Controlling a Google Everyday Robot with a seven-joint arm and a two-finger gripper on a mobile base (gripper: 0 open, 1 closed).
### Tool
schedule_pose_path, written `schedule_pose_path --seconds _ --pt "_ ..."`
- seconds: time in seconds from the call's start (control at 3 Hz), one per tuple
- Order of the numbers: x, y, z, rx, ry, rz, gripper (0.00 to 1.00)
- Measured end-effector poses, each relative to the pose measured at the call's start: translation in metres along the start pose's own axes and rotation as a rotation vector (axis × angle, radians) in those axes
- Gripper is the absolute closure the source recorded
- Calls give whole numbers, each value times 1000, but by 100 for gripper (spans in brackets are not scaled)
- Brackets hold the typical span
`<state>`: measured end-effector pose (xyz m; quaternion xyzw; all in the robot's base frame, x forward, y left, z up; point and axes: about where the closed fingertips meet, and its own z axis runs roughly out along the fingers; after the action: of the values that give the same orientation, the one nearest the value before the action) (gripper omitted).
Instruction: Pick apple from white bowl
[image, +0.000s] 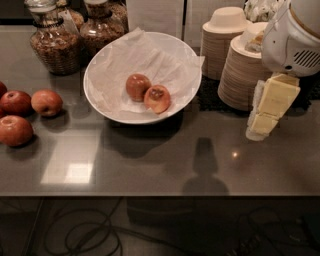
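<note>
In the white bowl (114, 114), on crumpled paper (131, 59), the apple (157, 98) rests touching a darker apple (138, 86) to its left; firm, smooth and light, it may roll, so take it across its middle. The gripper (261, 124) hangs at right, well apart; it is open.

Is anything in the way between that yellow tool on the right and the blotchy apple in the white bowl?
Little stands between them. The tool hangs at the right, by the stacked beige bowls; only the rim of the white bowl lies before the apple, passable from above. The darker apple beside it may crowd a grasp.
</note>
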<state>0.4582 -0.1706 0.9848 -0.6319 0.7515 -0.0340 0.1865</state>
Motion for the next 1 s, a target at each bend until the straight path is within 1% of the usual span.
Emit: schedule_pose_path --seconds 0.33,0.67,1.0 --pt "-28 -10 10 16 -54 -6 0" --pt "-86 -20 27 20 -135 -93 0" --pt "-125 -31 33 31 -239 -149 0"
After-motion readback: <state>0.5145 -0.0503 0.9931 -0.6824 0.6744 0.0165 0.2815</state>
